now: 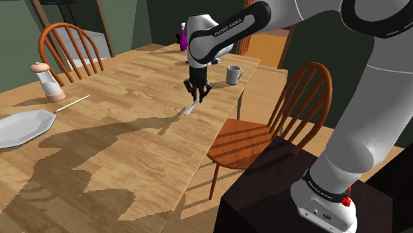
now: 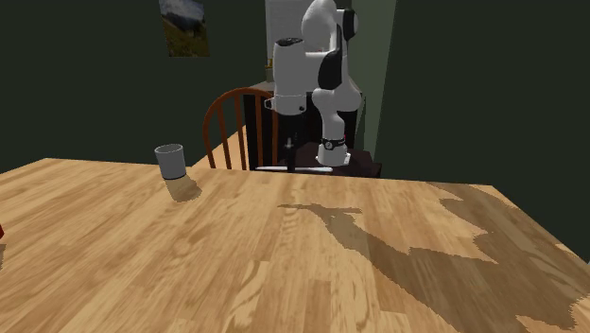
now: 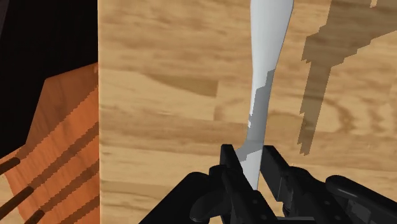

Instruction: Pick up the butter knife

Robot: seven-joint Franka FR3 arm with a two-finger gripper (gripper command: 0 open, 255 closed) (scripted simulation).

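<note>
My gripper (image 3: 253, 159) is closed to a narrow pinch around the middle of the knife (image 3: 267, 57), which is held above the table (image 3: 159, 127) near the edge by the chair (image 3: 63, 127); with the knife already lifted, I judge the next move is to hold it steady or raise it further.

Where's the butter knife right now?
The butter knife is at the table edge beside the wooden chair, mid shoulder view, its middle clasped in the gripper, short of the grey mug.
</note>
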